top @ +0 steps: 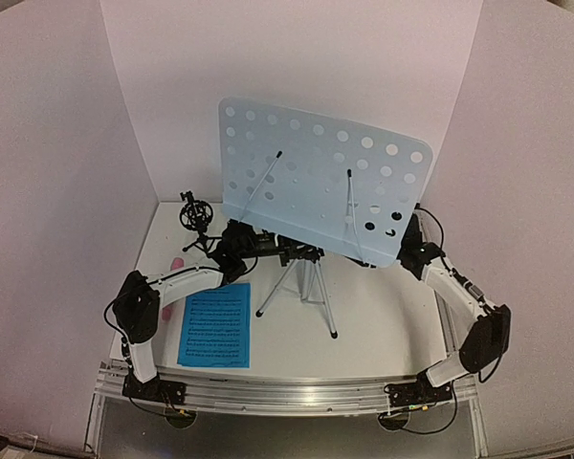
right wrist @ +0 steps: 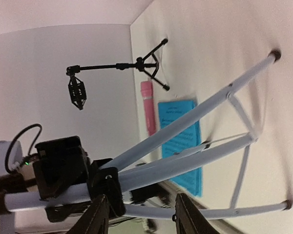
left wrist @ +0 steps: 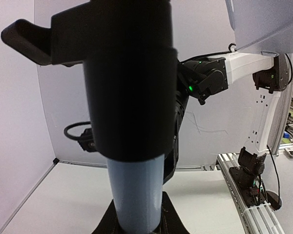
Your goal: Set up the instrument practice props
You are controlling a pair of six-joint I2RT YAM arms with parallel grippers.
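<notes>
The pale-blue perforated music stand (top: 325,177) stands mid-table on its silver tripod (top: 306,287). My left gripper (top: 244,241) is shut on the stand's pole (left wrist: 136,190) just below its black collar, with the fingers (left wrist: 173,219) on either side of the pole. My right gripper (top: 408,251) is at the desk's lower right corner, partly hidden behind it. In its wrist view it (right wrist: 142,214) is open and empty, facing the tripod legs (right wrist: 195,161). One blue sheet-music page (top: 216,325) lies flat at front left. The pink microphone (top: 175,273) lies beside it. The black mic holder (top: 196,220) stands at back left.
White walls enclose the table on the left, back and right. The aluminium rail (top: 297,392) with both arm bases runs along the near edge. The left arm (top: 172,287) lies over part of the pink microphone. The tripod feet spread toward the front centre.
</notes>
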